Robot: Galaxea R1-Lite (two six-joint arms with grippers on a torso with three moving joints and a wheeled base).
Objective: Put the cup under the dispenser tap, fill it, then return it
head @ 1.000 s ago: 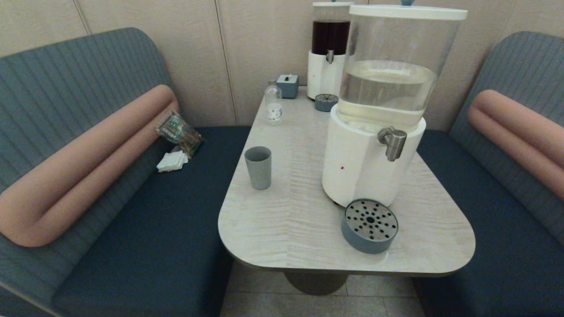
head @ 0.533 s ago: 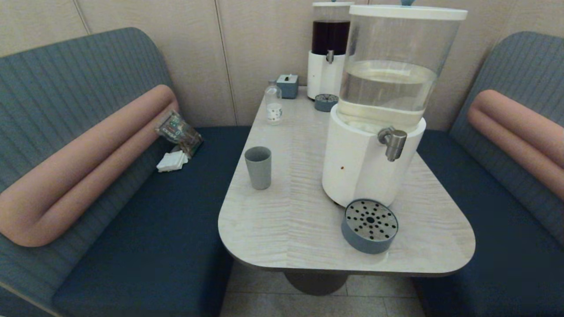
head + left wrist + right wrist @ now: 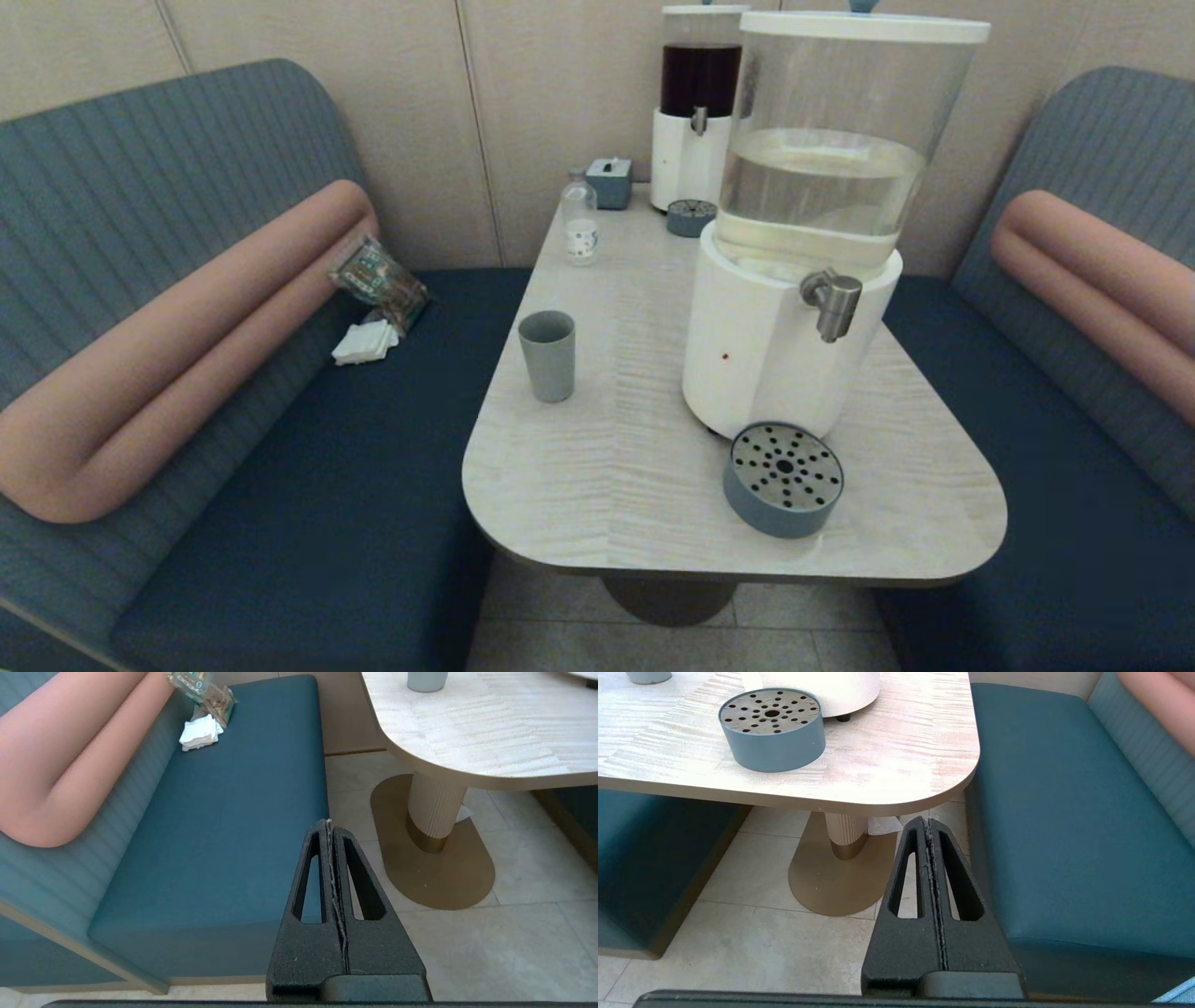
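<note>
Head view: the cup (image 3: 547, 355) stands upright on the table (image 3: 597, 485), well apart from the dispenser tap (image 3: 830, 301), which juts out above a round drain tray (image 3: 782, 491). Neither arm shows here.

Left wrist view: the left gripper (image 3: 329, 823) hangs low beside the bench seat (image 3: 224, 826), fingers pressed together and empty; the cup sits far beyond the fingertips.

Right wrist view: the right gripper (image 3: 928, 821) hangs below the table edge, fingers likewise pressed together, with the drain tray beyond its tips.
</note>
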